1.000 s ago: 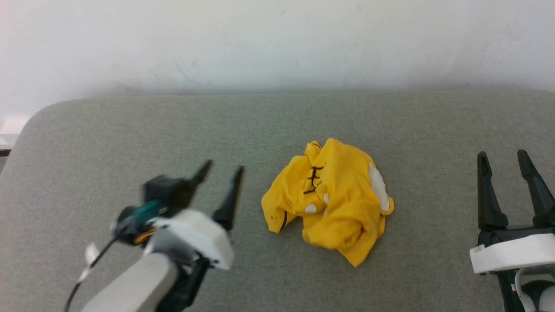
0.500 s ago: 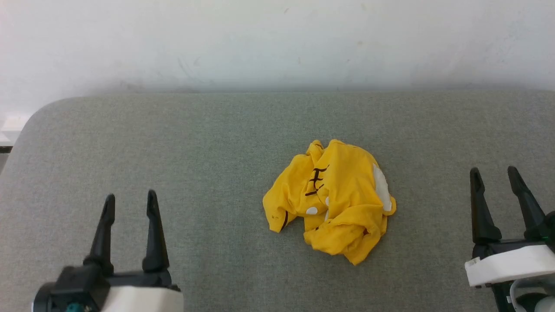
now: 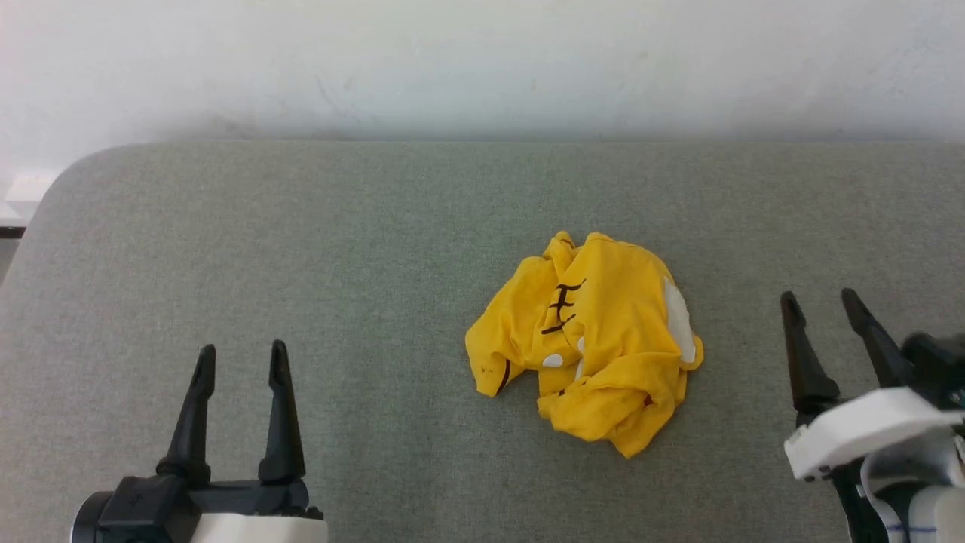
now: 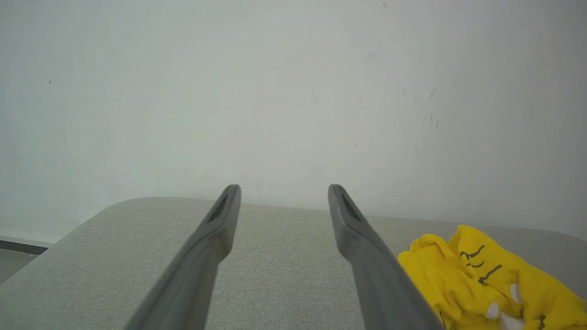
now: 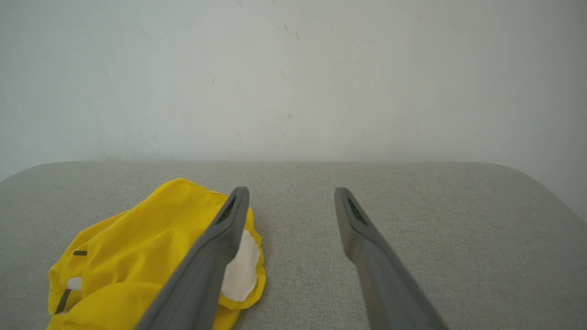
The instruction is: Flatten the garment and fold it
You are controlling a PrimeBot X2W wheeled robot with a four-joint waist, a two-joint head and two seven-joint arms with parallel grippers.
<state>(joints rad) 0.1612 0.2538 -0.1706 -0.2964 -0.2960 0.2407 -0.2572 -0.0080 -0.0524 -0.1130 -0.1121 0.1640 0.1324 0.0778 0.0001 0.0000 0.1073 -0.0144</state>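
The garment (image 3: pixel 595 339), a bright yellow T-shirt with white patches and black marks, lies crumpled in a heap near the middle of the grey padded table (image 3: pixel 339 249). My left gripper (image 3: pixel 241 356) stands open at the lower left, well apart from the heap. At the lower right my right gripper (image 3: pixel 822 299) is open too, a short way right of the cloth. The left wrist view has the garment (image 4: pixel 486 279) at its lower right, beyond the open left gripper (image 4: pixel 283 190). In the right wrist view the garment (image 5: pixel 137 256) lies lower left, partly behind one finger of the open right gripper (image 5: pixel 291 192).
A pale wall (image 3: pixel 482 68) rises right behind the table's far edge. The table's rounded far-left corner (image 3: pixel 68 177) drops off to a floor strip. Bare grey surface lies on all sides of the heap.
My left arm has drawn back from beside the garment to the lower left, fingers now pointing up the view. The right gripper shifted slightly left. The head camera tilted a little.
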